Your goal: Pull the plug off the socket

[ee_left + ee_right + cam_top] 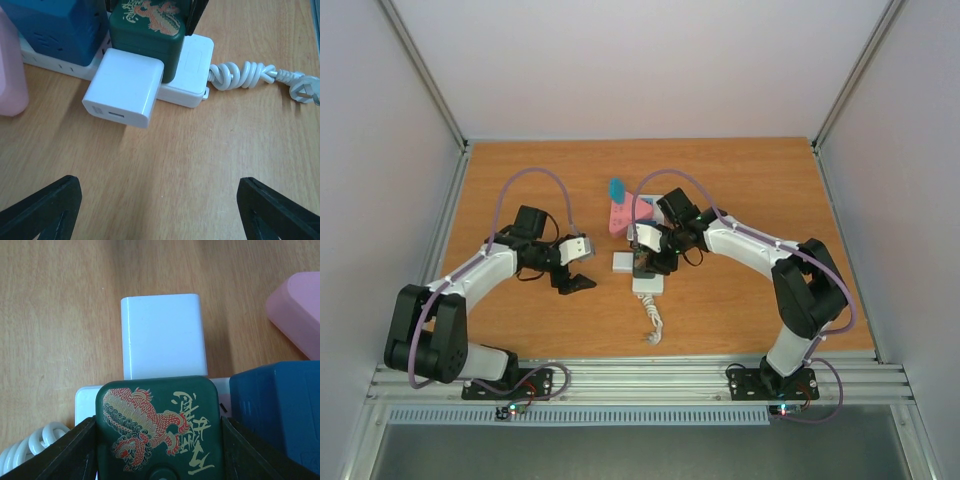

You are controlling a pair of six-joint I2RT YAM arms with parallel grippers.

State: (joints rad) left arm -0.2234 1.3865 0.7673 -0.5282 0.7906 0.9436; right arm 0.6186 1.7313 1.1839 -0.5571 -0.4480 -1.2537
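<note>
Right now the power strip (649,283) lies near the middle of the desk (760,180), running away from the arms' bases. Its coiled white cord (651,325) leaves the near end toward the desk's front edge. The right arm (750,243) reaches in from the right, and the right jaws are clamped on a dark green plug (157,425) from two sides. In the right wrist view one black finger (70,455) presses against each flank of the plug, whose top carries a red dragon and gold characters. That green plug sits upright on the strip at the end nearest the cord; whether its prongs are seated cannot be seen. A white charger (125,90) is plugged into its side, held up off the desk. Farther along the strip stands a blue block (55,30), right next to the green plug. A pink block (10,75) rests on the desk beside the strip beyond that. The left arm (480,270) is bent over the left half of the desk, short of the strip and touching nothing. The left jaws are spread wide and hold nothing. In the left wrist view there is bare wood between their two black tips, which face the white charger.
</note>
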